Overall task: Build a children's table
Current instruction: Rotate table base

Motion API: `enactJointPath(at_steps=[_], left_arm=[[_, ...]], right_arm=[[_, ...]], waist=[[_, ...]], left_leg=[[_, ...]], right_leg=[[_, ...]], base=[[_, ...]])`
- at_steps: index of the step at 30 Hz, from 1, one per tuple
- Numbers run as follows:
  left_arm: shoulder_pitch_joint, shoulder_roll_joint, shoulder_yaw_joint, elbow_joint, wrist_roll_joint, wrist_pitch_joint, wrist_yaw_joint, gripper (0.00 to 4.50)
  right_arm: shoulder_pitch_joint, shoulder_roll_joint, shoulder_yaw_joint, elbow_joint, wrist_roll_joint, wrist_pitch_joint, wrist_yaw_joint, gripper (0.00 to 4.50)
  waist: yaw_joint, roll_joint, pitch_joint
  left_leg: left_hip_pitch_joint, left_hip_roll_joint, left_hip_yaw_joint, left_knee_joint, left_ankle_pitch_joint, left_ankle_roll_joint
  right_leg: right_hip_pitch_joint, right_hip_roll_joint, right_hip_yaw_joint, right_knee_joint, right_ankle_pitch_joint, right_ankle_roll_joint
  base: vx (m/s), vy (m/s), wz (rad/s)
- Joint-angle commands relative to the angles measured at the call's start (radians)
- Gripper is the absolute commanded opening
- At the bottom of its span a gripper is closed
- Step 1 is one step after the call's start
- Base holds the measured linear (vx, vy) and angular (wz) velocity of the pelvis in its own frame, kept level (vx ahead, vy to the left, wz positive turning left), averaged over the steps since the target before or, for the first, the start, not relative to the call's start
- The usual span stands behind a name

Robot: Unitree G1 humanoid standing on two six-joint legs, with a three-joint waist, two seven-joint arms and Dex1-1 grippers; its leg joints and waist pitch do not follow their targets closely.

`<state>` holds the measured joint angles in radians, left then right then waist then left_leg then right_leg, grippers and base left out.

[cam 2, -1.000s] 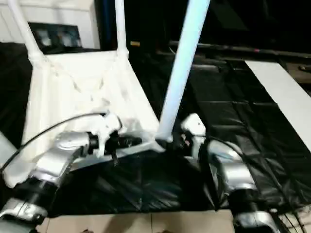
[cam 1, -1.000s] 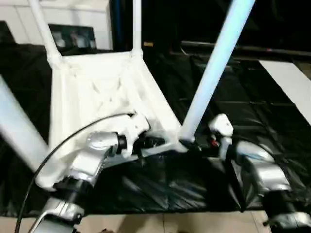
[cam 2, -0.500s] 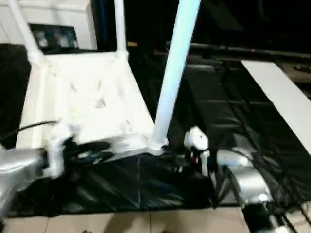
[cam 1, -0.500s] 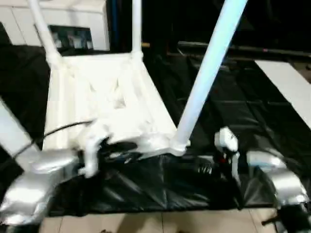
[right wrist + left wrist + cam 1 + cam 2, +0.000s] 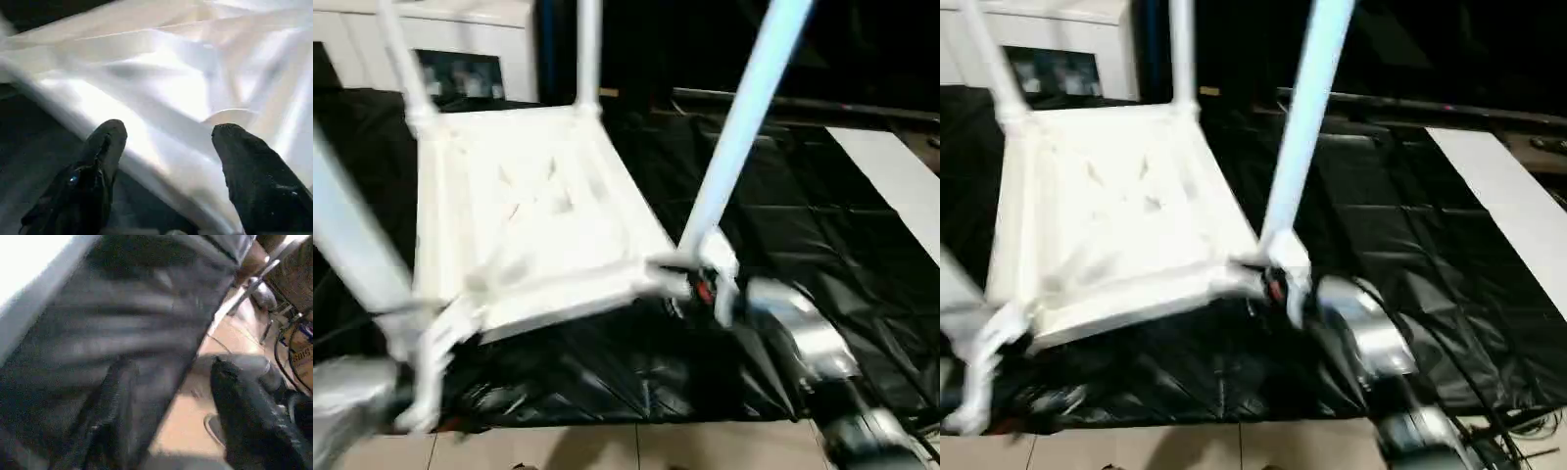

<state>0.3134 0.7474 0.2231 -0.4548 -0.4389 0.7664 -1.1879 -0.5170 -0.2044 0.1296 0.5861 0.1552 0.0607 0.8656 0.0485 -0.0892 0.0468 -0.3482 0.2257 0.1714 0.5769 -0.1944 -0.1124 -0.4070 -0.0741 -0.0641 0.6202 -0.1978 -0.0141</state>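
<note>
The children's table lies upside down on the black cover, its ribbed white top (image 5: pixel 538 215) facing up. Two legs stand at the far corners (image 5: pixel 399 54) (image 5: pixel 588 49), and the other two rise at the near right (image 5: pixel 744 117) and near left (image 5: pixel 352 245). My right gripper (image 5: pixel 710 286) is at the near-right corner socket. In the right wrist view it (image 5: pixel 170 127) is open, with the white plastic just ahead of its fingers. My left arm (image 5: pixel 352 397) is blurred at the lower left, off the top's near edge. My left gripper (image 5: pixel 171 367) is open, with nothing between its fingers.
The black-covered work table (image 5: pixel 822 245) extends to the right, with a white panel (image 5: pixel 901 176) at its far right. A white cabinet (image 5: pixel 460 20) stands behind. Tiled floor (image 5: pixel 636 455) runs along the front edge, and the left wrist view shows cables (image 5: pixel 288 357) there.
My left gripper has let go of the top's near edge, opened and drawn back to the lower left. My right gripper has moved left, up to the near-right corner.
</note>
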Motion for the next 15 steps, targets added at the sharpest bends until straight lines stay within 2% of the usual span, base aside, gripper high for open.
enactJointPath(at_steps=[1,2,4,5,7,9,10,11,12,13,14,15], left_arm=[[0.026,0.018,0.043,-0.041,-0.028,0.008,-0.025,2.95],[0.073,0.036,0.077,-0.052,-0.033,0.005,-0.044,3.18],[0.096,0.041,0.094,-0.056,-0.033,-0.001,-0.054,3.15],[0.133,0.043,0.132,-0.064,-0.038,-0.015,-0.069,3.27],[0.130,0.029,0.179,-0.039,-0.020,-0.072,-0.062,3.61],[0.125,0.027,0.193,-0.025,-0.015,-0.103,-0.052,3.62],[0.096,0.014,0.209,0.005,-0.010,-0.155,-0.034,3.67],[0.014,-0.020,0.239,0.072,-0.016,-0.256,0.006,3.85],[-0.036,-0.042,0.259,0.103,-0.044,-0.261,0.027,4.03],[-0.036,-0.042,0.259,0.103,-0.044,-0.261,0.027,4.03],[-0.079,-0.060,0.277,0.127,-0.083,-0.255,0.042,4.11],[-0.099,-0.070,0.284,0.138,-0.100,-0.255,0.046,4.15]], right_arm=[[-0.033,-0.007,-0.049,0.058,-0.017,-0.022,-0.082,3.27],[-0.066,-0.004,-0.068,0.120,-0.029,-0.059,-0.142,3.27],[-0.081,-0.004,-0.080,0.148,-0.032,-0.063,-0.177,3.27],[-0.101,-0.011,-0.089,0.193,-0.043,-0.088,-0.237,3.27],[-0.115,-0.025,-0.097,0.231,-0.056,-0.109,-0.295,3.27],[-0.123,-0.028,-0.098,0.255,-0.062,-0.129,-0.312,3.27],[-0.126,-0.032,-0.100,0.272,-0.065,-0.140,-0.323,3.27],[-0.123,-0.032,-0.105,0.286,-0.064,-0.162,-0.314,3.27],[-0.113,-0.030,-0.105,0.272,-0.058,-0.159,-0.292,3.27],[-0.113,-0.030,-0.105,0.272,-0.058,-0.159,-0.292,3.27],[-0.106,-0.025,-0.105,0.268,-0.049,-0.155,-0.262,3.27],[-0.100,-0.022,-0.105,0.260,-0.041,-0.144,-0.244,3.27]], waist=[[-0.003,0.029,-0.043],[-0.002,0.030,-0.043],[-0.002,0.028,-0.042],[-0.002,0.025,-0.040],[-0.001,0.026,-0.040],[0.004,0.023,-0.040],[0.004,0.019,-0.040],[0.007,0.017,-0.039],[0.007,0.017,-0.042],[0.010,0.019,-0.043],[0.005,0.016,-0.045],[0.003,0.016,-0.044]], left_leg=[[0.008,0.007,0.010,-0.071,-0.224,0.000],[0.010,0.007,0.011,-0.071,-0.224,0.001],[0.007,0.006,0.011,-0.072,-0.226,-0.001],[0.007,0.006,0.011,-0.071,-0.240,-0.004],[0.009,0.005,0.012,-0.070,-0.245,-0.005],[0.012,0.005,0.014,-0.068,-0.251,-0.003],[0.010,0.004,0.014,-0.068,-0.253,0.000],[0.011,0.003,0.014,-0.068,-0.259,0.003],[0.013,0.002,0.015,-0.066,-0.259,0.002],[0.014,0.001,0.015,-0.065,-0.250,-0.001],[0.000,0.003,0.009,-0.066,-0.225,-0.004],[-0.005,0.003,0.007,-0.068,-0.221,-0.008]], right_leg=[[0.035,-0.037,0.046,-0.071,-0.204,-0.188],[0.035,-0.036,0.046,-0.070,-0.192,-0.188],[0.037,-0.036,0.046,-0.068,-0.187,-0.187],[0.035,-0.037,0.046,-0.068,-0.202,-0.181],[0.034,-0.036,0.047,-0.070,-0.206,-0.175],[0.031,-0.035,0.047,-0.071,-0.202,-0.169],[0.033,-0.034,0.047,-0.071,-0.198,-0.165],[0.032,-0.034,0.047,-0.074,-0.205,-0.159],[0.033,-0.033,0.048,-0.071,-0.199,-0.158],[0.033,-0.035,0.049,-0.069,-0.185,-0.163],[0.046,-0.037,0.048,-0.058,-0.154,-0.168],[0.048,-0.037,0.048,-0.057,-0.158,-0.165]], base=[[0.000,0.000,0.00],[0.000,0.000,0.00],[0.000,0.000,0.00],[0.000,0.000,0.00],[0.000,0.000,0.00],[0.000,0.000,0.00],[0.000,0.000,0.00],[0.000,0.000,0.00],[0.000,0.000,0.00],[0.000,0.000,0.00],[0.000,0.000,0.00],[0.000,0.000,0.00]])
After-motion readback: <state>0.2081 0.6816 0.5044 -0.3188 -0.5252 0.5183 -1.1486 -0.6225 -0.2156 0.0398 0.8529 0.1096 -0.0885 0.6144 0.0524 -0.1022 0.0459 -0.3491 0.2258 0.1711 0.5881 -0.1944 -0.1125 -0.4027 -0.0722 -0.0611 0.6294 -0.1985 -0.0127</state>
